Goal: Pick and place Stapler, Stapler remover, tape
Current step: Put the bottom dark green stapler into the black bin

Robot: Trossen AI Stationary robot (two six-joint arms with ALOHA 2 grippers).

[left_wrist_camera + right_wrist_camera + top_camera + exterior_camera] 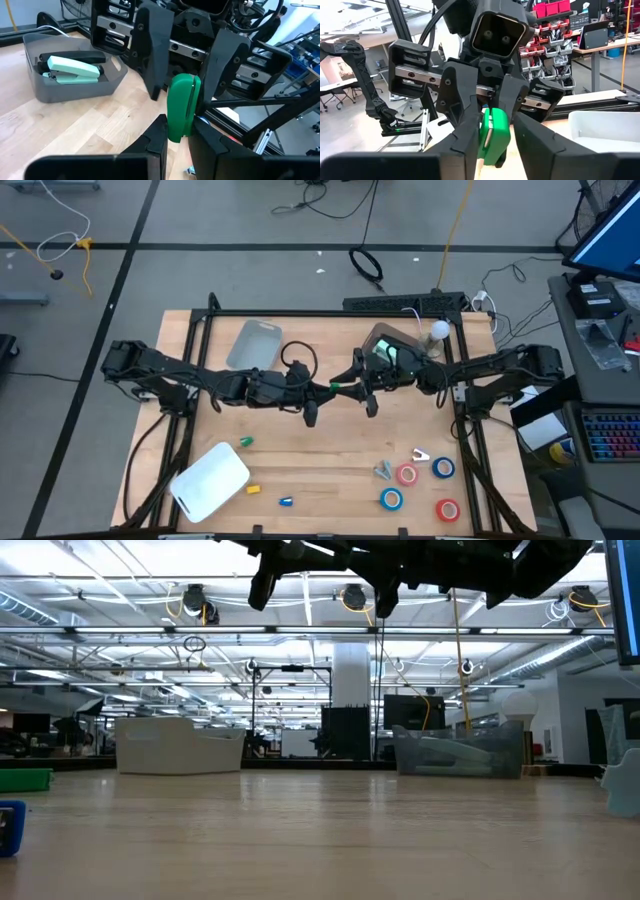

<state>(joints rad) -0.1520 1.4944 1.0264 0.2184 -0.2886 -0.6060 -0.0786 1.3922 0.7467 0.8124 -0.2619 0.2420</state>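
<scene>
Both grippers meet high over the table's middle. My left gripper (337, 388) (178, 131) is shut on a small green stapler (346, 385) (182, 107) (495, 137). My right gripper (354, 383) (496, 129) faces it, open, with one finger (150, 55) on each side of the stapler's free end; I see no touch. Two red tape rolls (406, 474) (447, 509) and two blue ones (443, 468) (391, 499) lie flat near the table's near right corner. Two metal claw pieces (385, 470) (420, 453) lie beside them. My left gripper pinches the small green stapler by its lower end (176, 136) between its two fingers, coming level from the table's left. The stapler is lifted clear of the table and juts out past the fingertips toward the right gripper.
A grey bin (372, 338) (75, 87) at the far middle holds a mint-green stapler (75, 67) and a black one. Another grey bin (257, 345) lies far left, a white bin (210, 480) near left. Small green (245, 442), yellow (253, 489) and blue (286, 502) pieces lie near it.
</scene>
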